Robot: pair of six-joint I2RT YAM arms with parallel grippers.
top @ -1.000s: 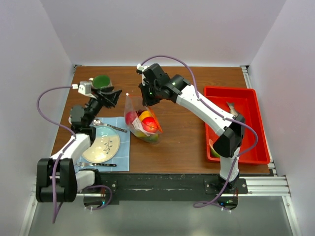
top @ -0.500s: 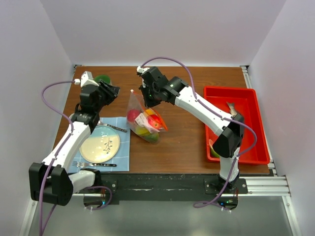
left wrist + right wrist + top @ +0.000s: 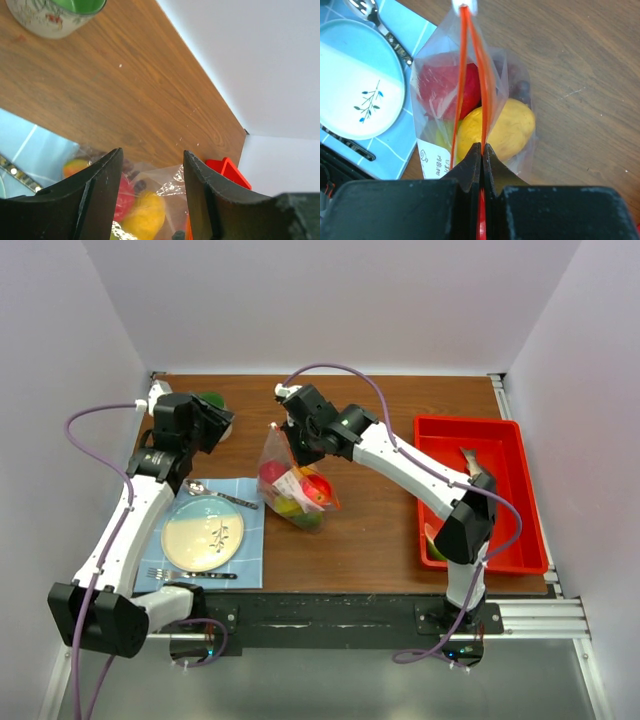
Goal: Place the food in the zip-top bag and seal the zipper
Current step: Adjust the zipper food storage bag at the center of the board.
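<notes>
Pinching the far end of the zipper (image 3: 461,65) with right gripper (image 3: 481,148) clamped, left gripper (image 3: 151,155) spread and empty far-left, bag (image 3: 290,485) mid-table right of plate (image 3: 190,540): may drag unbraced bag, leaving mouth gaping.

The top camera looks down on the table (image 3: 375,540); both close wrist cameras share the zip-top bag (image 3: 475,107).

The zip-top bag (image 3: 278,458) holding the food (image 3: 317,490) stands between the plate (image 3: 204,533) at left and the tray (image 3: 510,490) at right.
</notes>
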